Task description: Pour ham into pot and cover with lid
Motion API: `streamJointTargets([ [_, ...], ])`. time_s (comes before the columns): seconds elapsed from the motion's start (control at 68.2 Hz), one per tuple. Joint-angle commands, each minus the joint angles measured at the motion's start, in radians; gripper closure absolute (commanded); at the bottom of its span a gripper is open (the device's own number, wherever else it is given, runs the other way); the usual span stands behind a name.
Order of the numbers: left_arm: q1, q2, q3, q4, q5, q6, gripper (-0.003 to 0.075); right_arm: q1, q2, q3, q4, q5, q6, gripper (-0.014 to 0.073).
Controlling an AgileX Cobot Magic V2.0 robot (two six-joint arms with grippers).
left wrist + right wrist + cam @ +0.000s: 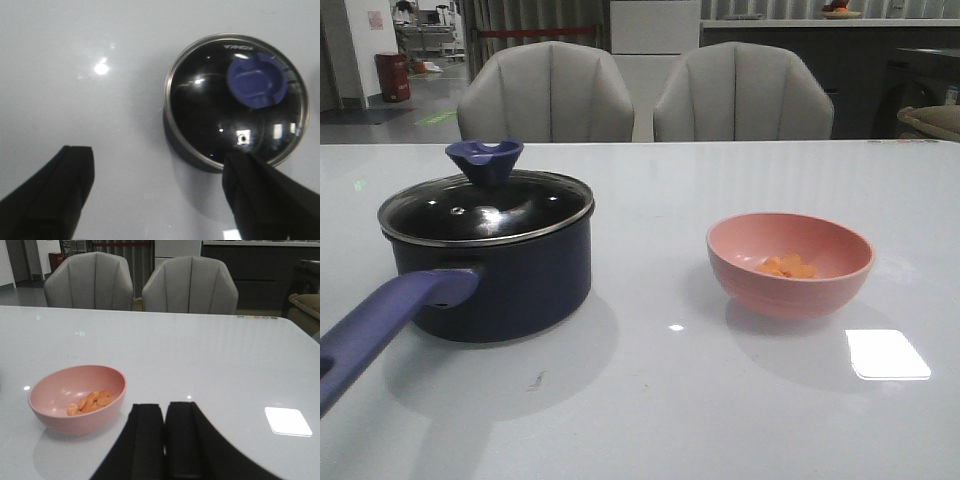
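Lid removal appears to be the step in hand, since the lid [486, 208] sits seated on the pot [490, 270] and the ham [788, 266] lies in the pink bowl [790, 264], well apart on the white table [650, 400].

Procedure, as judged from the scene:
1. Centre the left claw [157, 187] over the knob [256, 80]. The claw hangs above the pot with its fingers spread wide and nothing between them; the knob lies off to one side of the gap, so a sideways correction seems needed before descent.
2. Close on the flared knob below its wider top, so the flare resists slipping.
3. Lift straight up; a tilted pull could drag the metal rim against the pot wall.
4. Set the lid down away from the bowl and the long handle [390, 320].

The right claw [165, 427] holds nothing, its fingers pressed nearly together, well short of the bowl.

Appearance of the lid: round clear glass, domed, with a bright metal rim, a small steam hole [243, 137] near the edge, and a dark-blue knob at centre. The black pot interior shows through the glass, with ceiling lights reflected on it.
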Motion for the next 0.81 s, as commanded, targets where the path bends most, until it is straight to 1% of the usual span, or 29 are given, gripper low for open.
streamJointTargets([
  [0.0,-0.085,0.066,-0.124,0.022,-0.024,-0.067,0.0135,-0.005,-0.020,-0.005,-0.010,-0.088,0.002,0.0447],
  [0.088,-0.155,0.146,-0.198,0.112,-0.001,-0.147,0.0135,-0.005,-0.020,-0.005,-0.010,-0.088,0.002,0.0447],
  [0.103,-0.177,0.164,-0.217,0.138,0.011,-0.177,0.0135,-0.005,-0.020,-0.005,-0.010,-0.088,0.002,0.0447],
  [0.249,-0.263,0.276,-0.335,0.261,0.070,-0.280,0.0135,-0.005,-0.020,-0.005,-0.010,-0.088,0.002,0.0447],
  [0.425,-0.298,0.386,-0.454,0.267,0.141,-0.338,0.0135,-0.005,-0.021,-0.005,-0.010,-0.088,0.002,0.0447],
  [0.543,-0.300,0.442,-0.506,0.267,0.172,-0.362,0.0135,-0.005,-0.021,-0.005,-0.010,-0.088,0.002,0.0447],
  [0.616,-0.300,0.468,-0.513,0.267,0.180,-0.399,0.0135,-0.005,-0.021,-0.005,-0.010,-0.088,0.002,0.0447],
  [0.792,-0.300,0.502,-0.513,0.265,0.185,-0.428,0.0134,-0.005,-0.021,-0.005,-0.010,-0.088,0.002,0.0447],
])
